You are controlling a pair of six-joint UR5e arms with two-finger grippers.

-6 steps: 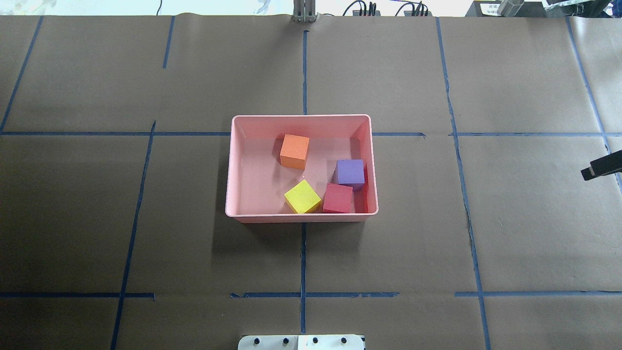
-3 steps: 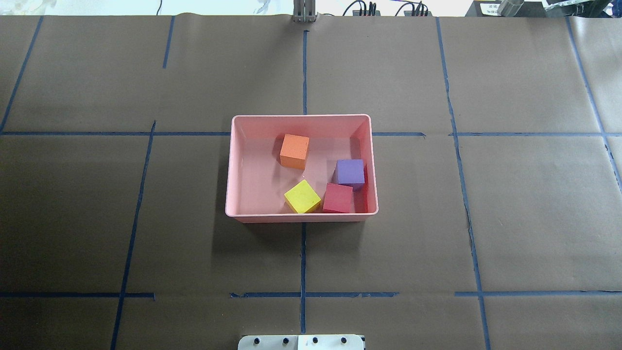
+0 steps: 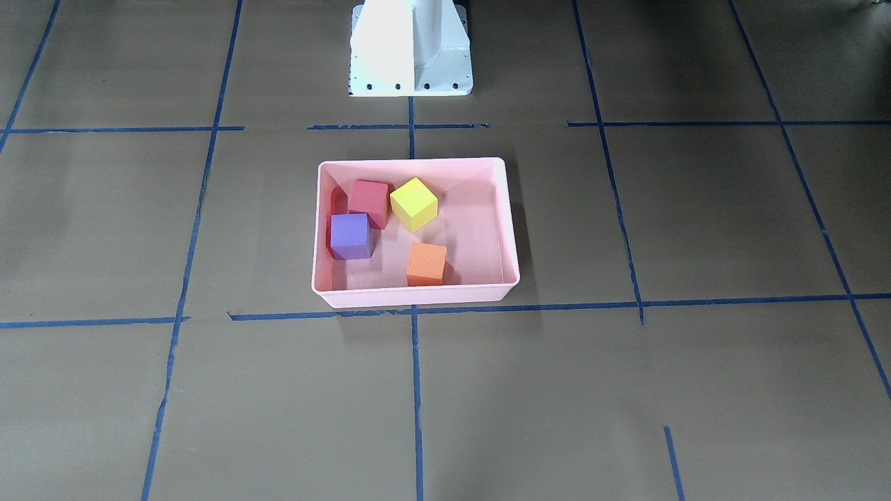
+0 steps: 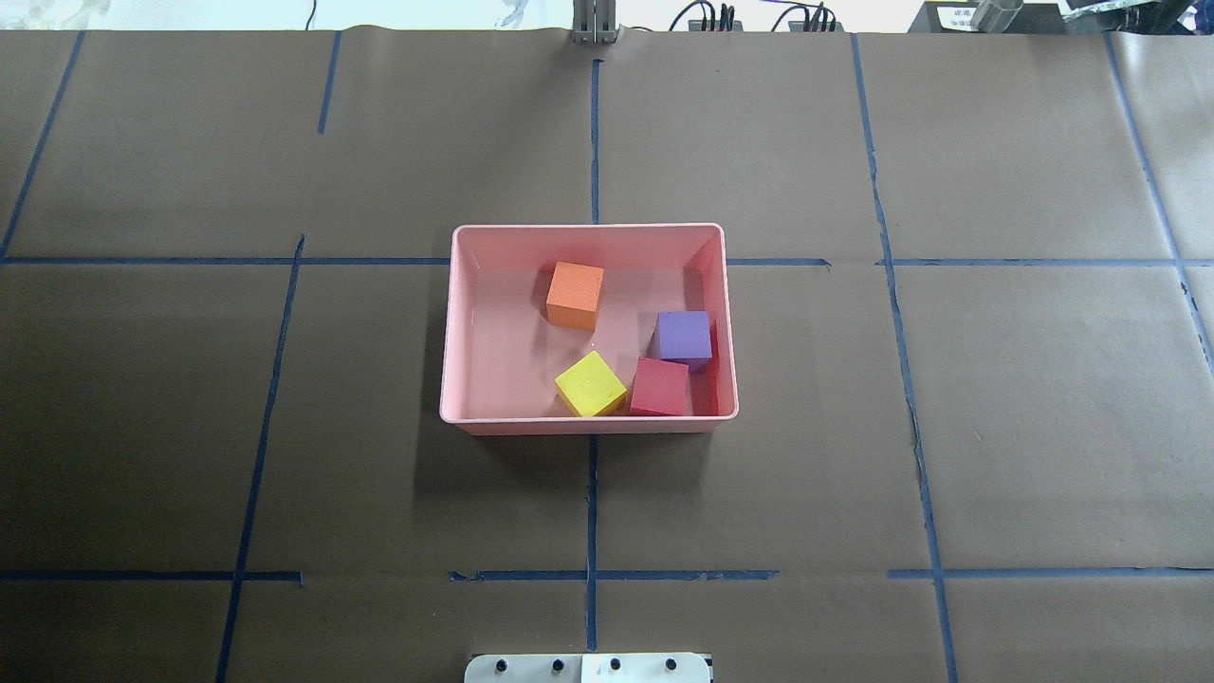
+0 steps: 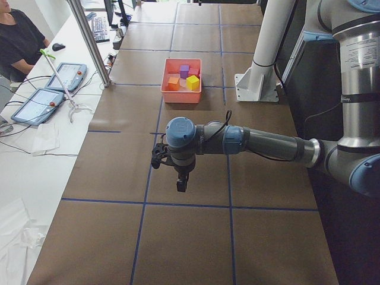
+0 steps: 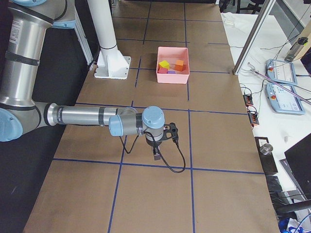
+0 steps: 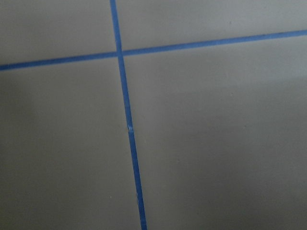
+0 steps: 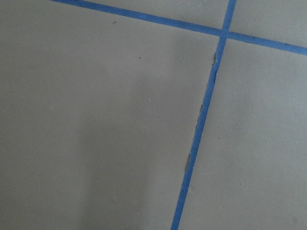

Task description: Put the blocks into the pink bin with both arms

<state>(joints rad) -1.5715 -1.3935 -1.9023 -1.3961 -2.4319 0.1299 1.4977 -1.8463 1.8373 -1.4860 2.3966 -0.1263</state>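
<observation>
The left gripper [image 5: 180, 183] is shown only by a side camera, hanging over the bare brown table [image 4: 190, 427], well apart from the bin. Whether its fingers are spread or pressed together cannot be told. The right gripper [image 6: 156, 153] is likewise shown only by the opposite side camera, high over the table and far from the bin, and its state cannot be told either. No block is seen in either gripper.

The pink bin [image 4: 588, 426] is set at the middle of the table. All four blocks are seen lying inside it:

- The orange block [image 4: 575, 294] is placed alone toward the far wall.
- The purple block [image 4: 685, 335] is placed by the wall on the robot's right.
- The red block [image 4: 658, 386] is placed close against the purple one, at the near wall.
- The yellow block [image 4: 590, 383] is placed beside the red one.

No block is seen left on the table, so the task is judged finished.
</observation>
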